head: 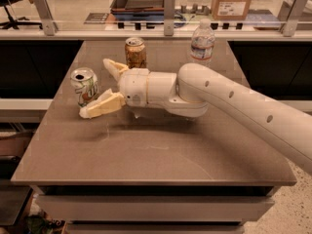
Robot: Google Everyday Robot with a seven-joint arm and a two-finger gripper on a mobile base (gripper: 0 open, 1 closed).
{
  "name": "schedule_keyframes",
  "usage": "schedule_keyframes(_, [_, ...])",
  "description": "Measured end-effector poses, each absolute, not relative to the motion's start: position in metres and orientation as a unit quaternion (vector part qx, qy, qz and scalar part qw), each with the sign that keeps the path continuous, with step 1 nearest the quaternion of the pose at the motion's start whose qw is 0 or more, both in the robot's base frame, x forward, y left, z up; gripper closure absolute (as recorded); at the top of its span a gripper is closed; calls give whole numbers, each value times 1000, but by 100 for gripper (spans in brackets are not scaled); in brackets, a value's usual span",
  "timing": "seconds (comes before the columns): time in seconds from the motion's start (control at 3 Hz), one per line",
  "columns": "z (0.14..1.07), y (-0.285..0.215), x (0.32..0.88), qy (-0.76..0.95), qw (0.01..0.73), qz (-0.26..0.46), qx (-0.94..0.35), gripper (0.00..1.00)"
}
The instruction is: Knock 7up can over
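Observation:
The 7up can (86, 86), white and green with a silver top, stands upright at the left of the brown table (156, 155). My gripper (97, 87) reaches in from the right at the end of the white arm and is open. The can sits between its two cream fingers: the near finger (101, 106) lies in front of the can's base, and the far finger (113, 68) points up behind and to the right of it. I cannot tell whether a finger touches the can.
A gold-orange can (135, 52) stands at the back middle of the table, just behind my wrist. A clear water bottle (202, 42) stands at the back right. A railing and shelf run behind the table.

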State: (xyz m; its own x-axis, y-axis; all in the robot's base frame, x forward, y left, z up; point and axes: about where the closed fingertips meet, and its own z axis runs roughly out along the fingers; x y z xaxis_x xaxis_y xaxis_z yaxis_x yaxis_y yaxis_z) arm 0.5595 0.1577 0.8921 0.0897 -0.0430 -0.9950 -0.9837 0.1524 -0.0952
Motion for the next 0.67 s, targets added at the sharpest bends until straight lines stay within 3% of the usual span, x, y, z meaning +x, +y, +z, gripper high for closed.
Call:
schedule_keyframes(0.33, [891, 175, 558, 512, 549, 441, -491, 0])
schedule_keyframes(0.67, [890, 186, 557, 507, 549, 448, -490, 7])
